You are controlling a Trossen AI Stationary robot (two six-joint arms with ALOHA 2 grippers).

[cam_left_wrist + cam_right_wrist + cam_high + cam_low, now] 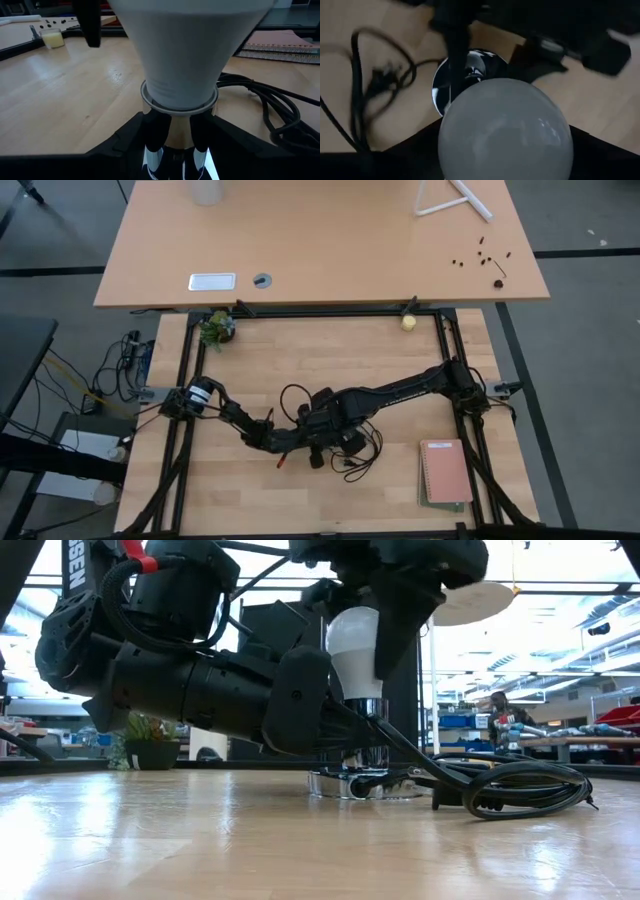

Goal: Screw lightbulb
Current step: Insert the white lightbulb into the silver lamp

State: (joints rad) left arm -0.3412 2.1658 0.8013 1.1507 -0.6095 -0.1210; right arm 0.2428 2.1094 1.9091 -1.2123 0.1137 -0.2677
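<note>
The lightbulb [352,648] stands upright in the chrome socket [366,708] at mid-desk. The right gripper [395,615] grasps its dome from above; the left gripper [175,142] clamps the socket neck. A tilted bulb could cross-thread, or the socket could turn along with it. The black cord [500,785] coils just beside the base [470,65], probably snagging nothing; the notebooks [445,472] lie well apart.
</note>
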